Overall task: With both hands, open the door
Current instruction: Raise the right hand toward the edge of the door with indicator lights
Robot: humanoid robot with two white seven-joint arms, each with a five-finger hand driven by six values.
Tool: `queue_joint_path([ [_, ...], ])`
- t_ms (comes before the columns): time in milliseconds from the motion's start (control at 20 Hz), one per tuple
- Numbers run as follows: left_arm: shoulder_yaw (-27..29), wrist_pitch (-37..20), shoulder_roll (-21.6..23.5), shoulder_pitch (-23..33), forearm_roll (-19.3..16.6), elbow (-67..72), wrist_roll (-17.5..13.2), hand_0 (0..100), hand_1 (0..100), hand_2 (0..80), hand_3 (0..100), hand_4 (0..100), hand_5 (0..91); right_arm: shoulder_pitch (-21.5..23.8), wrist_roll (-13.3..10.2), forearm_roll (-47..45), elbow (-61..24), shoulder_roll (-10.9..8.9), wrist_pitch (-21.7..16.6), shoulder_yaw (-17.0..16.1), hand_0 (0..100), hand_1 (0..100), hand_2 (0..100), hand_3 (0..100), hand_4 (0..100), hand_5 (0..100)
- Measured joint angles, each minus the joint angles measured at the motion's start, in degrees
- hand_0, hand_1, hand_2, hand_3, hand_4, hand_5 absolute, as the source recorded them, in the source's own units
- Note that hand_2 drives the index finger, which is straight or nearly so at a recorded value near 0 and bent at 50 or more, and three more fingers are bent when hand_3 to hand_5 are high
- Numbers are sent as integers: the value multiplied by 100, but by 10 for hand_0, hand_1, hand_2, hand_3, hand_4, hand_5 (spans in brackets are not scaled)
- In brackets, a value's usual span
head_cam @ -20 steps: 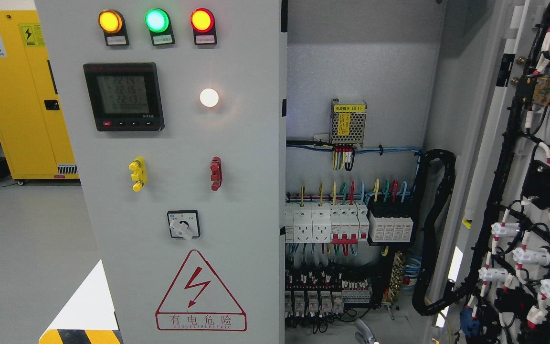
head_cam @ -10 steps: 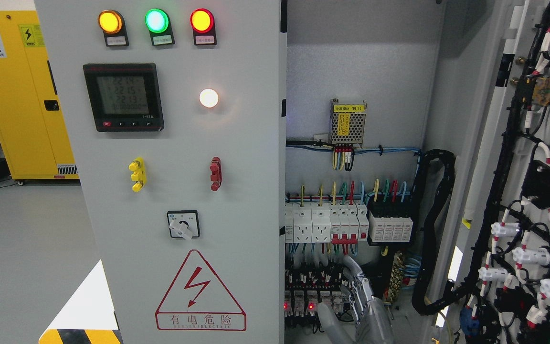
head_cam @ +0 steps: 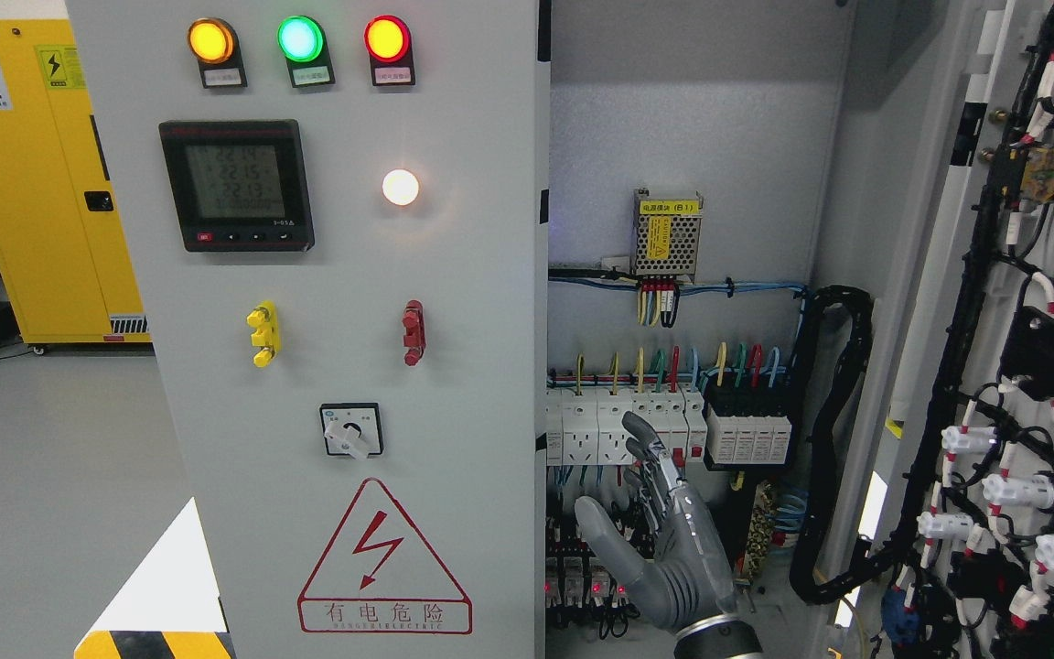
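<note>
Right hand (head_cam: 664, 540) up from the bottom edge, just right of the middle, in front of the open inside of the grey cabinet. Fingers (head_cam: 637, 439) straight and a little apart, pointing up, holding nothing. Thumb (head_cam: 596, 526) out to the side, toward the left door (head_cam: 454, 275). Fingertips in front of the row of white breakers (head_cam: 600, 430); hard to tell if touching them. Left door shut, flat and facing front, just beside the hand. On it three round lights (head_cam: 300, 38) at the top in orange, green and red, a black meter (head_cam: 236, 183), a small white light (head_cam: 400, 187), a yellow handle (head_cam: 263, 333), a red handle (head_cam: 414, 331), a turning switch (head_cam: 351, 430) and a red lightning sign (head_cam: 385, 563). Right door (head_cam: 925, 302) swung wide open at the far right, its back full of black wires and white plugs. Inside, a small metal box with a yellow label (head_cam: 667, 233) up high, and a thick black cable tube (head_cam: 843, 439) along the right wall. Yellow cupboard (head_cam: 33, 183) far off to the left.
</note>
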Motion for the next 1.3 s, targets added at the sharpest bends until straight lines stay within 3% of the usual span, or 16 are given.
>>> queue_joint_path([
  [401, 2, -1, -73, 5, -2, 1, 0, 120, 556, 0, 0, 0, 0, -531, 21, -460, 411, 2, 398, -48, 0, 500, 40, 0, 0, 0],
  [751, 2, -10, -104, -9, -5, 0, 0, 120, 556, 0, 0, 0, 0, -886, 454, -743, 743, 3, 497, -121, 0, 500, 40, 0, 0, 0],
  [1302, 1, -12, -126, -49, -3, -21, -1, 120, 556, 0, 0, 0, 0, -1259, 609, -925, 1157, 3, 513, -322, 0, 500, 40, 0, 0, 0],
])
